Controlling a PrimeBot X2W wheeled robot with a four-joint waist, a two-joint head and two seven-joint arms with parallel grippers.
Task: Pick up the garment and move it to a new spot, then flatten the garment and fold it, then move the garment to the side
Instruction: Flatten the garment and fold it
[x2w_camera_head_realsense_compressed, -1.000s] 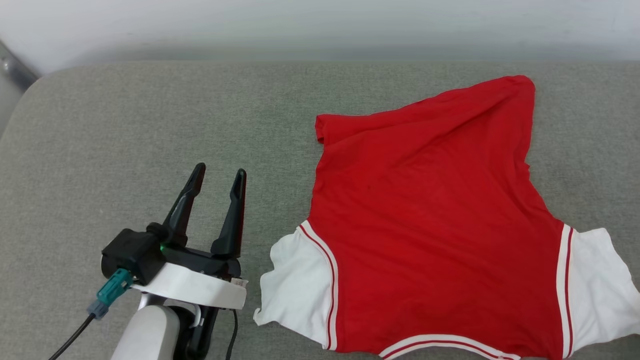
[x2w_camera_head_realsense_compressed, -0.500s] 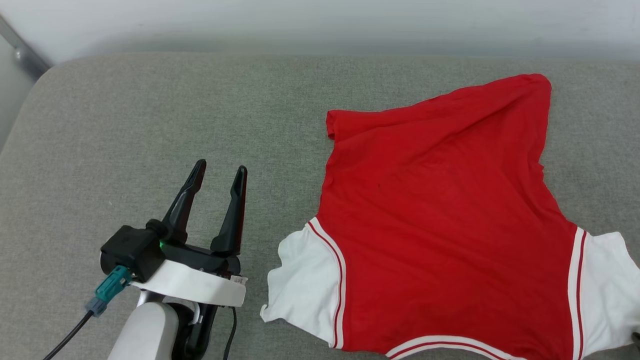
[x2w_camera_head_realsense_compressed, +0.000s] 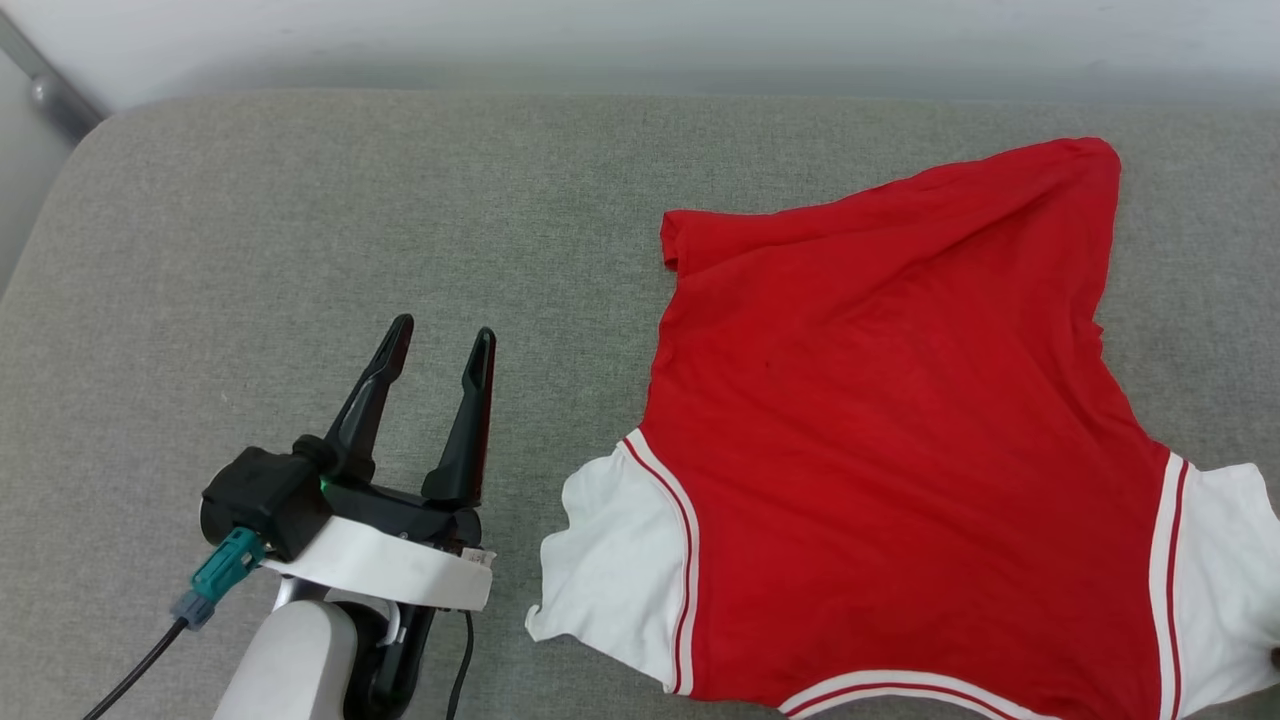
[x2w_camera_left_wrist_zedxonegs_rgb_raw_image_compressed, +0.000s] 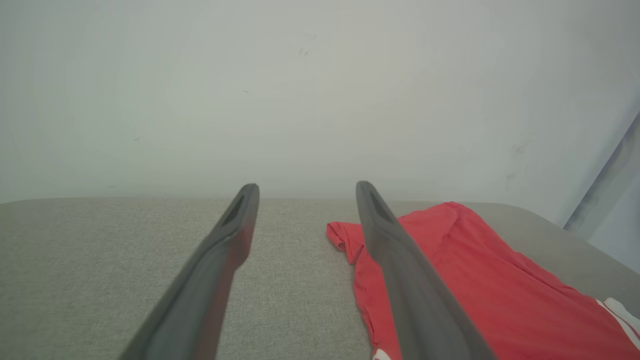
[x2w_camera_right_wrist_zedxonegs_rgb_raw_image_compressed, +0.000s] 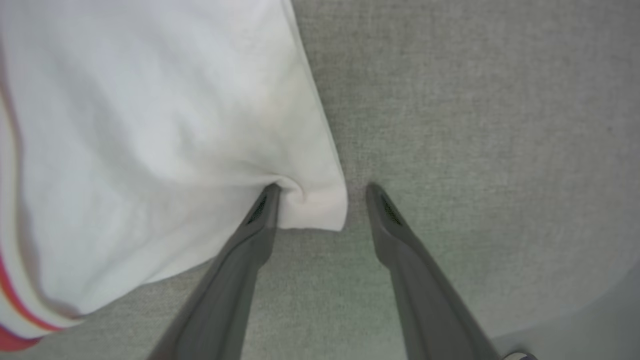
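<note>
Two dark fingers of the right gripper stand apart, not yet clenched. One tip touches the white sleeve where the cloth puckers. The other tip rests on the bare grey cushion, so the sleeve corner lies between them. The left gripper is also released and empty, hovering over the cushion near the other sleeve without touching it.

The garment lies spread on the right part of the cushion, plain red side up, collar toward the robot and hem toward the wall.

I judge it to be light, soft and limp. It will sag and drape from any single hold, and thin cloth can slip from narrow tips. A deep bite on the sleeve corner or the shoulder seam seems safest, ideally with both arms.

Compared with one second ago, the whole head picture has shifted, cushion edge and shirt together, so the camera moved. The shirt keeps its shape, and the left gripper is as wide as before.
</note>
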